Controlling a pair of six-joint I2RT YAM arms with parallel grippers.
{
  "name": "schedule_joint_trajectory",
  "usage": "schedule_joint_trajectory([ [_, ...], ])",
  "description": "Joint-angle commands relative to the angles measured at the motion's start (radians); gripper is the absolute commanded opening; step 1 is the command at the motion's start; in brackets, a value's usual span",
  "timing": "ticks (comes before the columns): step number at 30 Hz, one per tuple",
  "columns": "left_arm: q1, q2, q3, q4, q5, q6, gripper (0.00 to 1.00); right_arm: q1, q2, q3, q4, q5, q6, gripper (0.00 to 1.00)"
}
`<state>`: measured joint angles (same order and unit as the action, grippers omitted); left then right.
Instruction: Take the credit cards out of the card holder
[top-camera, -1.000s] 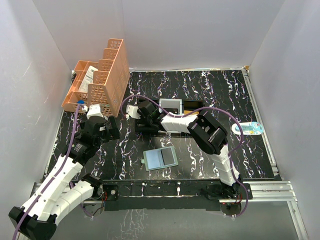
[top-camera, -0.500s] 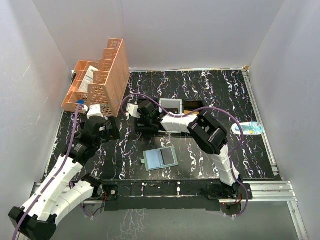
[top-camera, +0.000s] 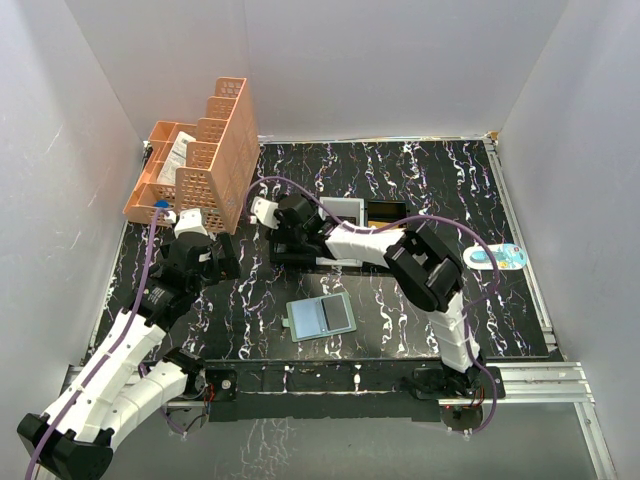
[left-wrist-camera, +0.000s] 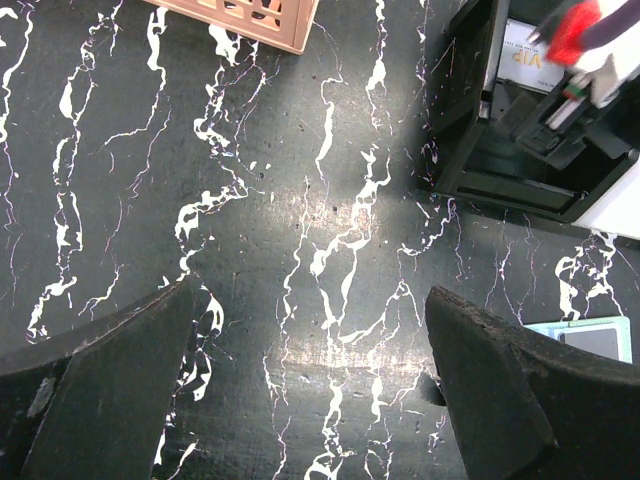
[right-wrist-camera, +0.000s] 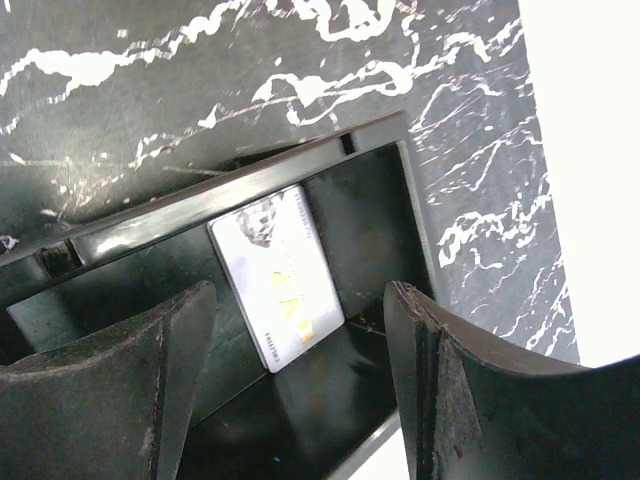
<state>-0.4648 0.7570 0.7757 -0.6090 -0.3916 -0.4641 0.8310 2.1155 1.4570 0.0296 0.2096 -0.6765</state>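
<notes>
Your card holder (top-camera: 320, 316) lies open, lower centre of top view, long axis left-right, tab pointing left | left end effector (left-wrist-camera: 310, 400) wide, empty | right end effector (right-wrist-camera: 300, 385) parted, empty, over tray (right-wrist-camera: 372, 235)

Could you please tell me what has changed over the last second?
The right tool has shifted slightly toward the far edge above the black tray, its jaws open over a silver card lying in a compartment; whether it just released that card cannot be told. The left tool, open, and the opened card holder stayed put.
</notes>
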Motion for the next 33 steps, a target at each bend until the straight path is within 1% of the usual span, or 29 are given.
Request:
schedule_joint_trajectory([
  [1,0.004,-0.021,0.009,0.003,-0.002,0.011,0.99,-0.003,-0.146,-0.011,0.120,-0.031,0.080,0.66],
  [3,0.003,-0.026,0.008,0.003,-0.004,0.011,0.99,-0.003,-0.196,-0.049,0.166,-0.009,0.127,0.67],
  [5,0.003,-0.031,0.007,0.001,-0.007,0.008,0.99,-0.003,-0.249,-0.097,0.231,0.088,0.204,0.73],
  [6,0.003,-0.033,0.007,-0.003,-0.015,0.007,0.99,-0.003,-0.280,-0.122,0.249,0.116,0.245,0.75],
  [7,0.003,-0.032,0.008,-0.010,-0.024,0.004,0.99,-0.003,-0.313,-0.149,0.255,0.128,0.281,0.75],
  [9,0.003,-0.030,0.009,-0.017,-0.038,-0.002,0.99,-0.003,-0.383,-0.213,0.268,0.169,0.384,0.79],
  [13,0.004,-0.035,0.009,-0.016,-0.032,-0.002,0.99,-0.003,-0.530,-0.366,0.278,0.290,0.613,0.93],
  [16,0.003,-0.042,-0.004,0.011,0.013,0.015,0.99,-0.003,-0.619,-0.447,0.236,0.316,0.750,0.97],
  [19,0.003,-0.041,-0.018,0.042,0.071,0.029,0.99,-0.003,-0.699,-0.498,0.135,0.273,0.913,0.98],
  [21,0.003,-0.033,-0.024,0.059,0.108,0.034,0.99,-0.003,-0.751,-0.550,0.109,0.177,0.980,0.98],
  [24,0.003,-0.010,-0.036,0.097,0.196,0.049,0.99,-0.003,-0.847,-0.680,0.173,0.056,1.049,0.98],
  [27,0.003,0.024,-0.045,0.126,0.287,0.067,0.99,-0.003,-0.963,-0.807,0.241,0.019,1.151,0.98],
  [29,0.003,0.036,-0.041,0.130,0.303,0.079,0.99,-0.003,-1.056,-0.869,0.263,-0.003,1.201,0.98],
  [31,0.003,0.032,-0.043,0.134,0.314,0.089,0.99,-0.003,-1.131,-0.924,0.265,-0.008,1.295,0.98],
  [33,0.005,0.012,-0.046,0.142,0.329,0.095,0.99,-0.003,-1.190,-0.982,0.286,-0.066,1.323,0.98],
])
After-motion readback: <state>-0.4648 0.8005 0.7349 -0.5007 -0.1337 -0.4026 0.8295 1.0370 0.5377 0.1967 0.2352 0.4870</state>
